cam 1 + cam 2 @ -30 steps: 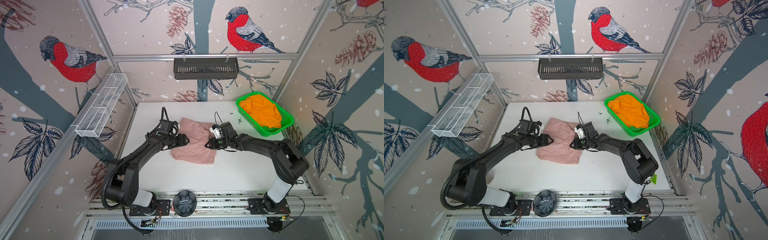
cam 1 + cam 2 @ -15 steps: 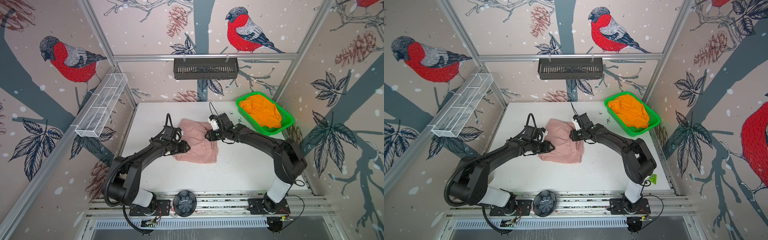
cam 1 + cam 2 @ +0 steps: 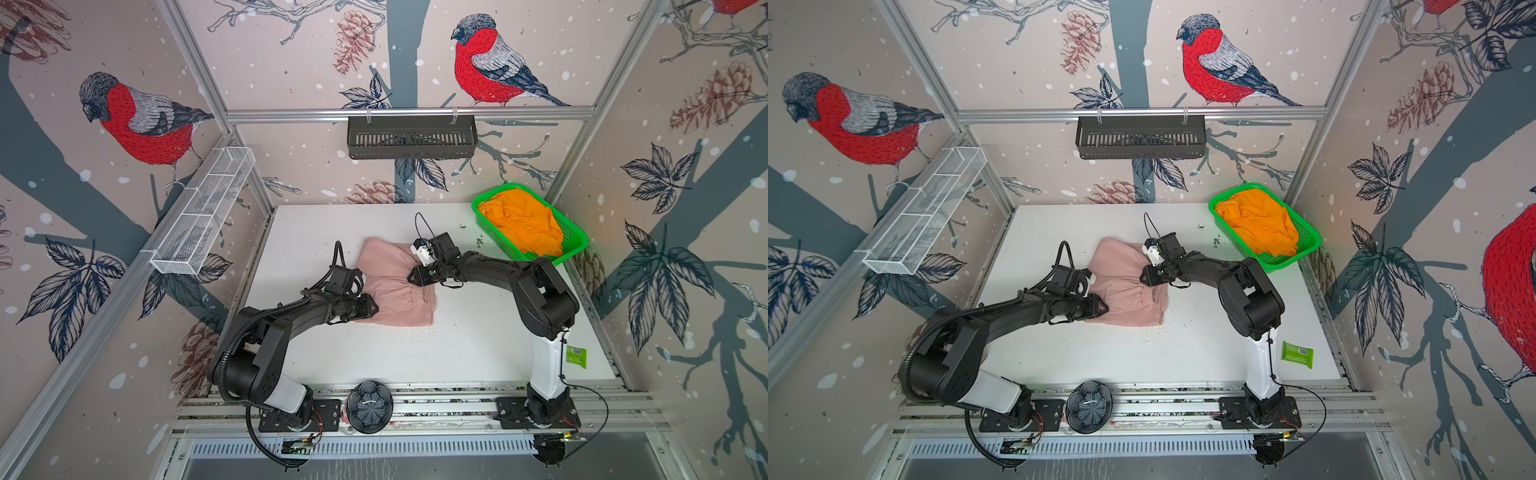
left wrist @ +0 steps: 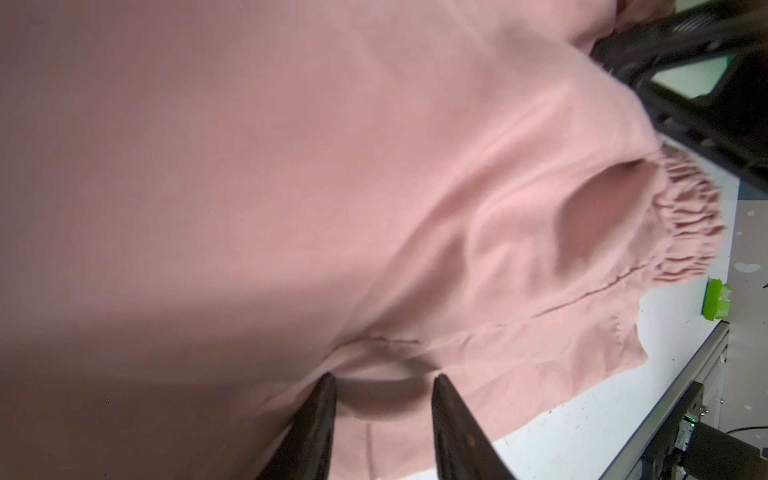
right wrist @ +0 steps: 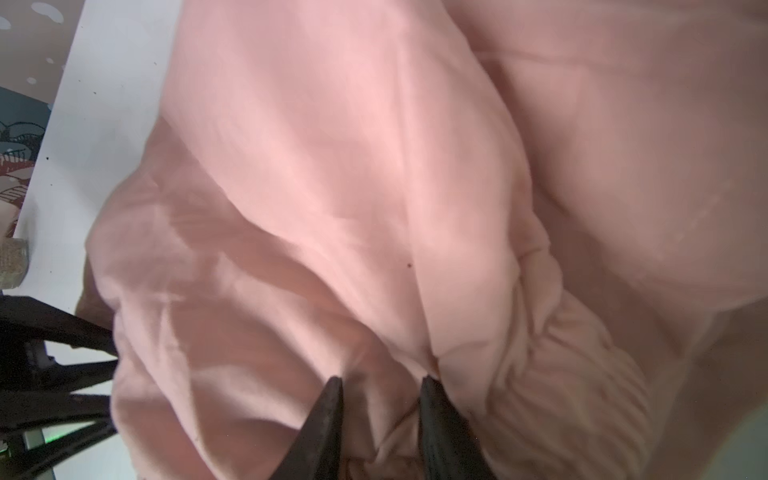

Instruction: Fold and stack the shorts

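Left wrist view up first: the left gripper (image 4: pixel 382 378) is seen with its jaws set narrowly apart, and a raised fold of the pink shorts (image 4: pixel 374 187) is arched between the two tips. Whether that fold is actually clamped cannot be told. The gathered waistband (image 4: pixel 685 224) is seen at one edge of the cloth, with the white table (image 4: pixel 582 424) showing past it.

Over to the right wrist view: the right gripper (image 5: pixel 382 379) is part open over a bunch of the pink shorts (image 5: pixel 374 187), and creased cloth lies below both tips.

In both top views the pink shorts (image 3: pixel 395 286) (image 3: pixel 1125 282) are found in the middle of the table (image 3: pixel 415 353), rumpled and doubled over on themselves. The left gripper (image 3: pixel 374 309) (image 3: pixel 1105 308) is placed at the near left edge of the cloth, low against the table. The right gripper (image 3: pixel 410 277) (image 3: pixel 1143 276) is set on the cloth's right side, just above the waistband (image 3: pixel 415 293).

The orange shorts (image 3: pixel 523 224) (image 3: pixel 1258 226) are heaped in the green basket (image 3: pixel 582 243) (image 3: pixel 1312 245) at the far right corner, well apart from the pink pair. A small green packet (image 3: pixel 1298 354) is seen lying near the right arm's base.
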Motion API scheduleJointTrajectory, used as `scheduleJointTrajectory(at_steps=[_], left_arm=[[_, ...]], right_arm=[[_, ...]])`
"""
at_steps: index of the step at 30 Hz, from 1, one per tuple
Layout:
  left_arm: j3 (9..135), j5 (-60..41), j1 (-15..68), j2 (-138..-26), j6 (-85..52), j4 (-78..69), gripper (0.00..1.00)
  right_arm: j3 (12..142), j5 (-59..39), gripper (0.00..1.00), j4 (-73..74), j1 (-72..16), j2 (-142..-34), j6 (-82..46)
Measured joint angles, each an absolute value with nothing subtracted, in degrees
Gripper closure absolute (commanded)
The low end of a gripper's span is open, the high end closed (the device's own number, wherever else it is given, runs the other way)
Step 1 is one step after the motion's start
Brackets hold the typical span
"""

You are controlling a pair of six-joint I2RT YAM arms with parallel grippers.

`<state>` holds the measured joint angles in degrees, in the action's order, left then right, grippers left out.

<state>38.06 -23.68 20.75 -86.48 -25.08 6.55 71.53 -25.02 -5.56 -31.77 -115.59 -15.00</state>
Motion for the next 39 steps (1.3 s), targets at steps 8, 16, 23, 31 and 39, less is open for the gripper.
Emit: scheduleJointTrajectory(at_steps=[8, 16, 23, 31, 39], left_arm=[[47.03, -20.16, 20.75, -88.82, -22.02, 11.46, 0.48], [54.94, -20.84, 17.47, -83.72, -20.6, 18.02, 0.31], [51.18, -20.58, 12.82, -73.34, -22.15, 22.65, 0.27], [47.59, -13.89, 11.44, -67.7, -23.22, 26.63, 0.24], [46.19, -12.21, 11.14, -67.07, -25.26, 25.89, 0.2]], right_arm=[[72.55, -24.36, 0.5, -11.6, -33.23, -108.62, -11.7], [84.6, -19.05, 0.4, -22.46, -39.42, -109.16, 2.9], [94.15, -16.47, 0.4, -27.53, -42.98, -121.51, 10.57], [97.43, -19.7, 0.41, -27.4, -48.84, -129.4, 12.05], [101.45, -23.2, 0.38, -26.02, -50.0, -130.43, 7.29]])
